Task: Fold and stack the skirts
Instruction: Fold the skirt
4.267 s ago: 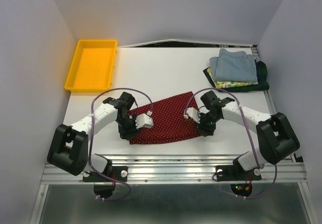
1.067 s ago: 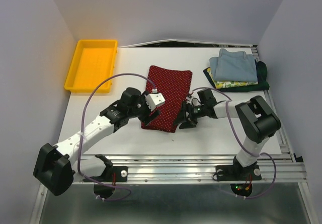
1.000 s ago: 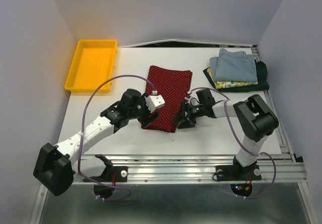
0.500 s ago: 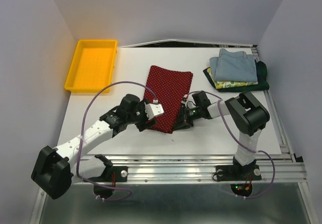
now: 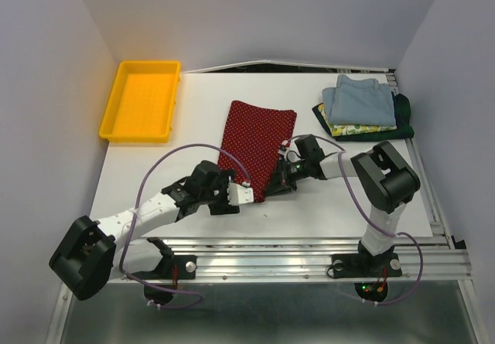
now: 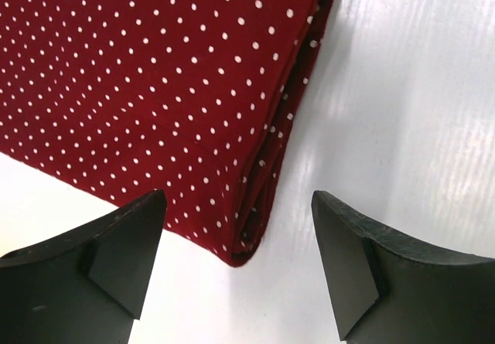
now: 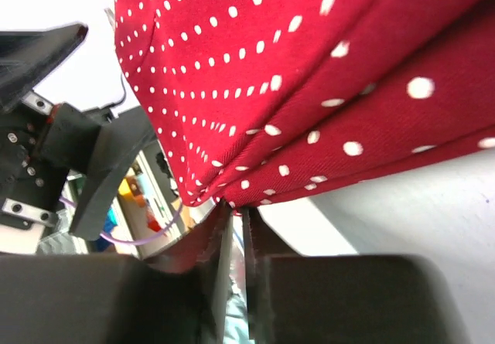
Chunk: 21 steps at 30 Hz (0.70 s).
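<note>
A white table (image 5: 203, 100) is enclosed by plain pale walls (image 5: 255, 11) on the left, far and right sides. It is evenly lit, and soft reflections are seen on it. A metal rail (image 5: 271, 260) is fixed along the near edge.

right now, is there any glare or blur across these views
Left wrist view: sharp on the dark red dotted skirt, streaky glare on the white table. Right wrist view: skirt very close, nearest dots soft. Top external view: even light.

Matt cloth skirt (image 6: 155, 89), seemingly glossy table (image 6: 402, 89)
</note>
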Motion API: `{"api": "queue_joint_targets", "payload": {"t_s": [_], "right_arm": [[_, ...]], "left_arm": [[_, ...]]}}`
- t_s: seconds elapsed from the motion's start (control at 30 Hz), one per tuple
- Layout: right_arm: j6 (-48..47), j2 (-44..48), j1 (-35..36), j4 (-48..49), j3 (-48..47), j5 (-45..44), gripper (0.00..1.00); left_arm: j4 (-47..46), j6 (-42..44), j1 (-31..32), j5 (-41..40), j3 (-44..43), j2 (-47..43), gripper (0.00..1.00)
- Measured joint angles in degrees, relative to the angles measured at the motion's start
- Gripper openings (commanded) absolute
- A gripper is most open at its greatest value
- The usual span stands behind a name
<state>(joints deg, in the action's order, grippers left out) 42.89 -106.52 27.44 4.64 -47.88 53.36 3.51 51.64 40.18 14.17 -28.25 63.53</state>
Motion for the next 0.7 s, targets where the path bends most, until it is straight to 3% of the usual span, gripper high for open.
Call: {"api": "queue_joint_targets", "payload": {"t_s": [0.03,0.07,0.2,0.7], "right_arm": [[0.0,0.0,0.0,0.0,0.0,0.1,0.36],[0.1,0.0,0.0,-0.2,0.0,0.2,0.6],[1.8,0.2,0.0,-1.1,0.1,0.0,0.77],[5.6,2.4,3.6,-0.8,1.2,-6.7,0.76]], "left_arm": [[-1.0,0.3,0.1,-0.2,0.0,0.8,0.88],[-1.9,0.5,0.3,-0.4,0.0,1.7,0.88],[-2.9,0.6,0.2,-0.9,-0.1,3.9,0.87],[-4.0,-1.2,0.3,-0.4,-1.3,4.3,0.87]]}}
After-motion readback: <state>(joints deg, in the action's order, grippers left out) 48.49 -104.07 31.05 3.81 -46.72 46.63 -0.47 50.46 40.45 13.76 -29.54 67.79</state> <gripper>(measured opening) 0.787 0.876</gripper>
